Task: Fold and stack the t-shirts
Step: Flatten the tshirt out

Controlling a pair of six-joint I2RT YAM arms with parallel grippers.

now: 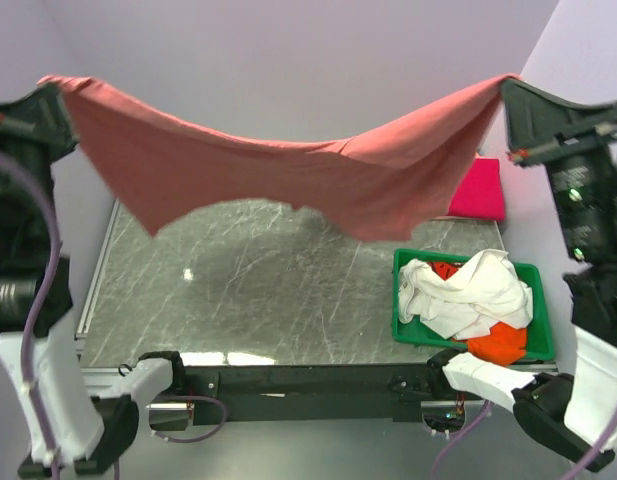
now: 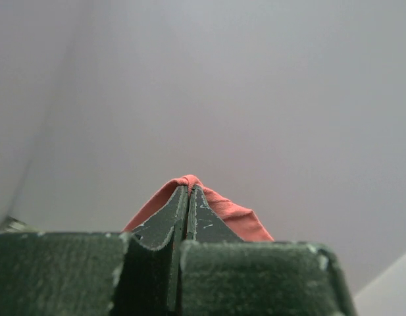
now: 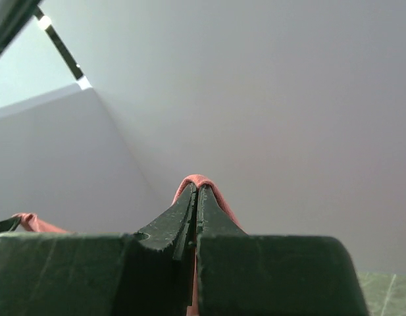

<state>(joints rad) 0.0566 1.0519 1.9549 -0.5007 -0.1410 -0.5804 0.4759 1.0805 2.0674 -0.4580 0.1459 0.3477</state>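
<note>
A large salmon-red t-shirt [image 1: 288, 170] hangs stretched in the air between both arms, sagging in the middle above the table. My left gripper [image 1: 50, 90] is shut on its left corner, and in the left wrist view the cloth [image 2: 229, 209] wraps over the closed tips of the left gripper [image 2: 189, 188]. My right gripper [image 1: 506, 88] is shut on the right corner, where the cloth [image 3: 197, 179] folds over the tips of the right gripper [image 3: 197, 187]. A crimson-pink t-shirt [image 1: 478, 190] lies folded at the back right. White t-shirts [image 1: 463, 290] and an orange one [image 1: 498, 343] lie crumpled in a tray.
The green plastic tray [image 1: 540, 320] stands at the front right of the dark marbled table [image 1: 248, 290]. Pale walls close in the back and both sides. A black rail with the arm bases runs along the near edge [image 1: 308, 380].
</note>
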